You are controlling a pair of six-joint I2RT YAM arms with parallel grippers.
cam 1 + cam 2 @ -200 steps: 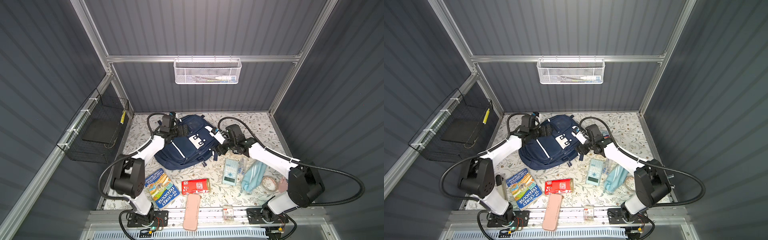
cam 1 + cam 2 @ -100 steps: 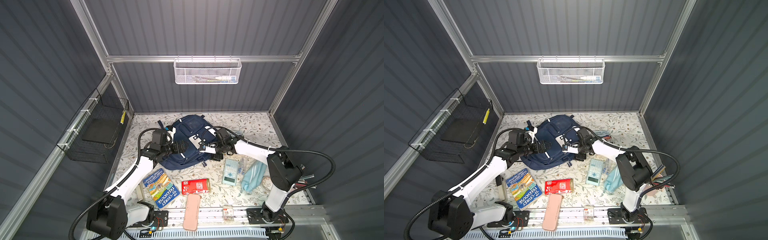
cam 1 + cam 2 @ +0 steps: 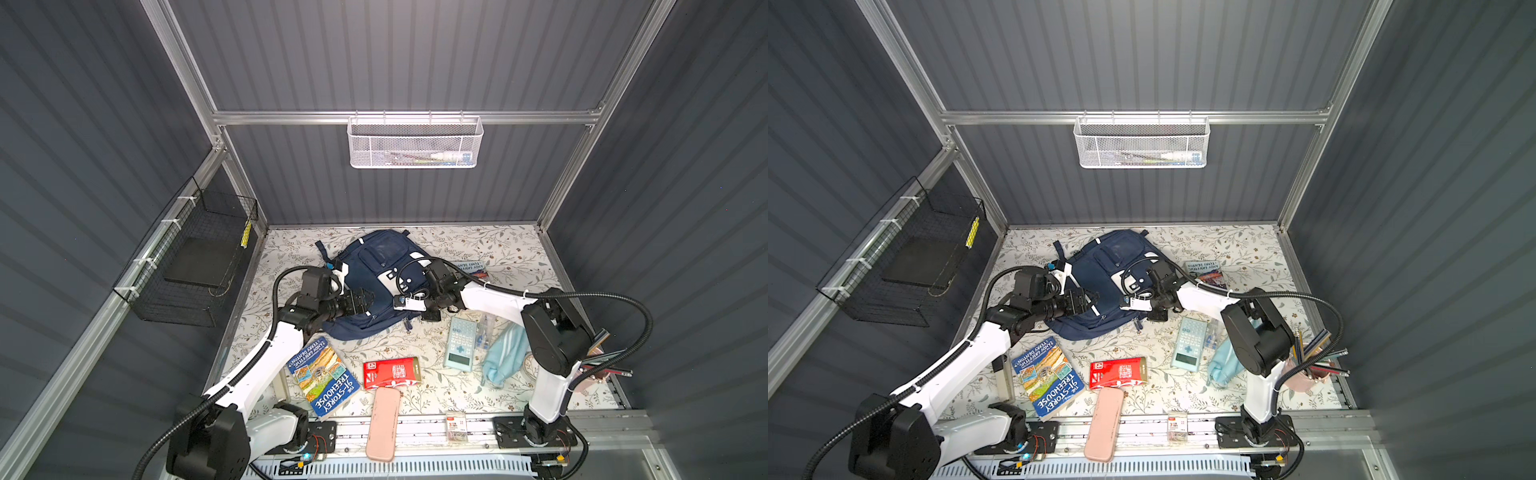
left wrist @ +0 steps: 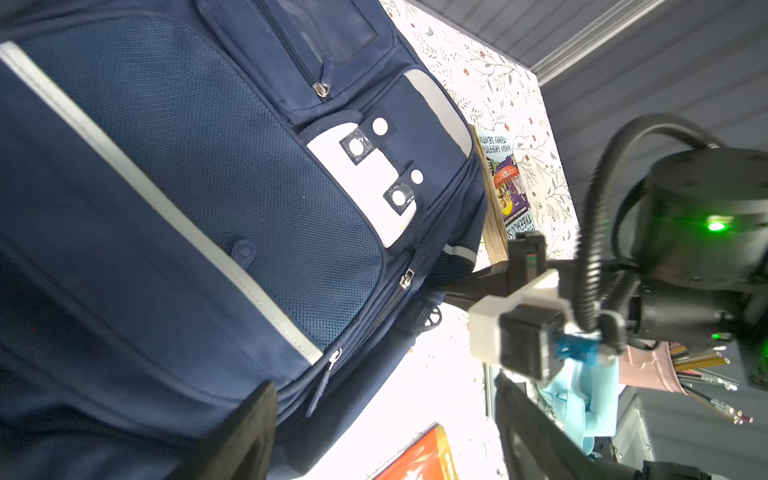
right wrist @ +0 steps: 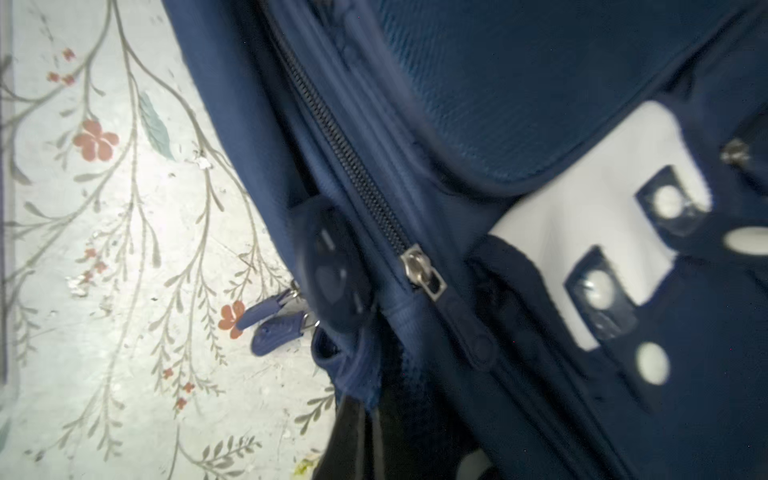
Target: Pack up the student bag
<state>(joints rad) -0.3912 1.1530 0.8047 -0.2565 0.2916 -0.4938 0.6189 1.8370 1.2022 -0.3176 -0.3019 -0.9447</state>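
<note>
Nearest the front rail, a pink oblong pencil case (image 3: 384,424) and a small clear packet (image 3: 456,426) lie unpacked. Just behind them on the floral-patterned table (image 3: 498,249) are a blue paperback book (image 3: 324,376), a flat red box (image 3: 390,372), a pale teal calculator (image 3: 460,343) and a light-blue striped pouch (image 3: 505,359). A pink cup of pencils (image 3: 1304,376) stands at the right edge. All of these are outside the bag, so packing looks barely begun. In the middle of the table, the large navy blue fabric backpack with white stripes (image 3: 376,266) lies flat, front up. The zip with the silver slider (image 5: 417,264) looks closed along the stretch visible in the right wrist view, and no compartment visibly gapes. The left gripper (image 3: 365,300) hovers over the backpack's near left part with its fingers spread. The right gripper (image 4: 446,291) has its fingers pressed together at the backpack's right side edge; whether fabric or a pull is caught cannot be told. To the right of the backpack, a second, purple-covered paperback (image 3: 471,266) lies loose. Opening a compartment and loading everything appear to remain.
</note>
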